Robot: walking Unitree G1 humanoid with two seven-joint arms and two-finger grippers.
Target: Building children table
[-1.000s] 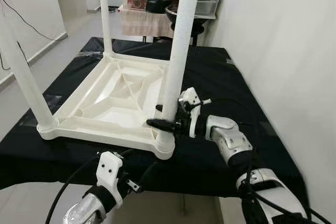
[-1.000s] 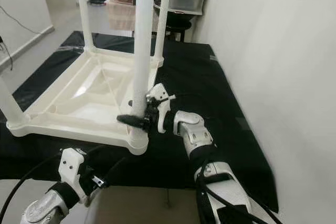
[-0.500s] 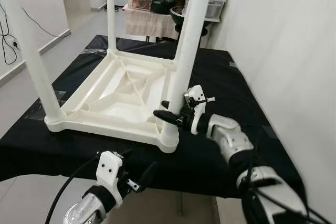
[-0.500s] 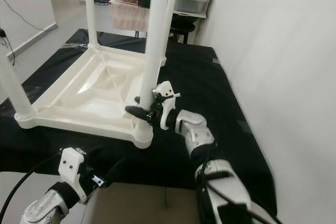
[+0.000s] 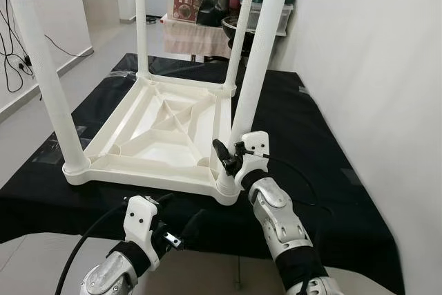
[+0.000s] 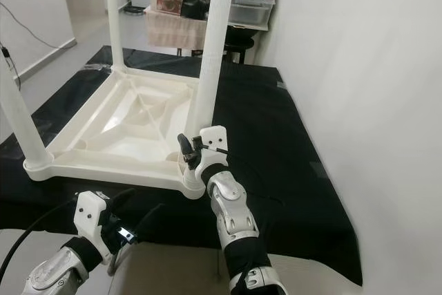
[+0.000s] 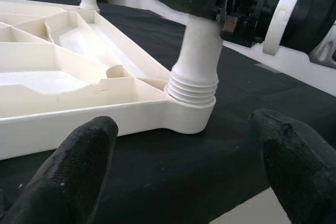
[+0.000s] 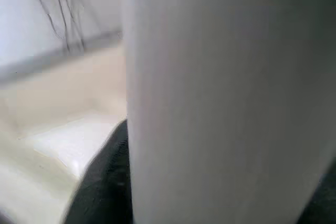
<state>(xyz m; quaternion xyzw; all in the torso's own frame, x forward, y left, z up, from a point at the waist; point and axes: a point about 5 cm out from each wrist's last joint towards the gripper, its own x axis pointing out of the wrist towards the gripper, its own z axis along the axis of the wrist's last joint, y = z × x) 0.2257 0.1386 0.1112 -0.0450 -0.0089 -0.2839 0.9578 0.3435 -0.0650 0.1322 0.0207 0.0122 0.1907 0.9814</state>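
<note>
Gripping the near-right leg (image 5: 254, 81) low down, the right gripper (image 5: 230, 160) works it into the upturned table top (image 5: 162, 132).

The fingers are clamped on the leg just above its ribbed collar, and the forearm has swung round from the side a second ago to come straight up from below; that looks like a twist of the wrist, so my read is the leg is being screwed home in its corner socket (image 7: 192, 109). The leg leans a touch more to the right than before. Three other legs already stand in their corners on the black-covered bench (image 5: 324, 170). The left gripper (image 5: 181, 229) hangs low in front of that corner, fingers spread wide, holding nothing, with the socket framed between them.
</note>
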